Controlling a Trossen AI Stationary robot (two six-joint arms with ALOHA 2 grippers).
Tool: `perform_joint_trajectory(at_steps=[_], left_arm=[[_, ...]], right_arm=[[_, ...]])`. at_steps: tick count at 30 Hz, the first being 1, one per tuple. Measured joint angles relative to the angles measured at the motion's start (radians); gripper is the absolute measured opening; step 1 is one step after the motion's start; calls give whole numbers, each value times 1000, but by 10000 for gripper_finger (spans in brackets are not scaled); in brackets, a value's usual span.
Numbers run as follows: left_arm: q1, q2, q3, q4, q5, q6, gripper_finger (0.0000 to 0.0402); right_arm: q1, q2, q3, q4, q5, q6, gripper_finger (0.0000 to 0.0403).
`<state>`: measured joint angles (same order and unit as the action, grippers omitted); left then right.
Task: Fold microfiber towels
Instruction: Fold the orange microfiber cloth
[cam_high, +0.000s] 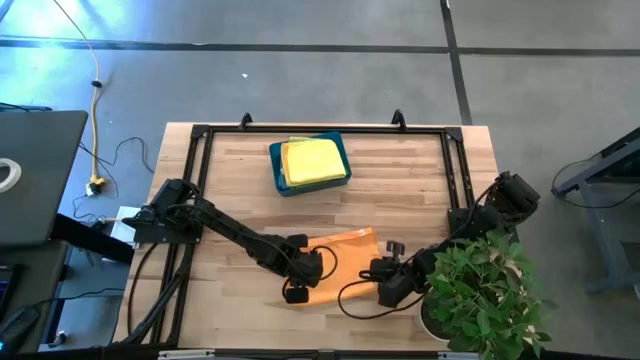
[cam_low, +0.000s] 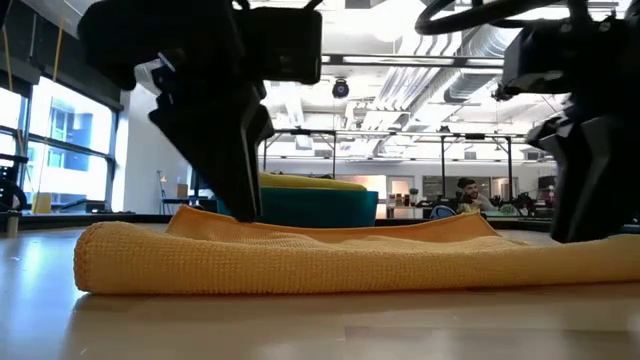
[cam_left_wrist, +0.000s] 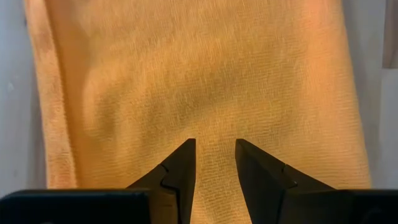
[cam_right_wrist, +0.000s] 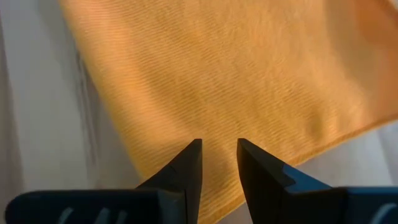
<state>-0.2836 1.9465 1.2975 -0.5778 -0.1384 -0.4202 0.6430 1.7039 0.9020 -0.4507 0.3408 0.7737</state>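
The orange towel (cam_high: 345, 262) is lying flat on the table (cam_high: 230, 200), lower centre of the high view, between the two grippers; in the low view it is showing a rounded, doubled edge at the left of the frame, so it is looking already folded once. My reading is that a further fold is in hand, with both arms getting set on the cloth. Folded yellow towels (cam_high: 310, 160) are sitting in the teal bin (cam_high: 343, 180) at upper centre.

The left gripper (cam_left_wrist: 214, 146) is pointing down onto the towel's left part, its fingers standing slightly apart with bare cloth showing between the tips, nothing pinched. The right gripper (cam_right_wrist: 219, 146) is poised likewise near the towel's right edge, fingers slightly parted, gripping nothing, just beside the potted plant (cam_high: 485, 295) at lower right.

The next move probably calls for each gripper to be pinching an edge, lifting together and carrying it across evenly
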Motion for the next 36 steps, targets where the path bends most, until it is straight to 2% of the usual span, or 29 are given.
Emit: perform_joint_trajectory(at_steps=[10,17,22,27,32,36], left_arm=[[-7,5,-27,11,-4,-22,102],[-18,49,-27,22,3,-26,102],[-23,58,-24,28,18,-81,102],[-38,60,-24,67,23,-216,102],[-49,63,-26,133,41,-389,102],[-52,68,-27,218,91,-425,102]], right_arm=[[27,13,0,4,-24,135,94],[27,56,5,10,-35,140,94],[20,59,5,-21,26,46,94],[-12,60,2,-63,110,-139,94],[-74,62,0,-142,186,-261,94],[-130,62,-1,-222,248,-326,94]])
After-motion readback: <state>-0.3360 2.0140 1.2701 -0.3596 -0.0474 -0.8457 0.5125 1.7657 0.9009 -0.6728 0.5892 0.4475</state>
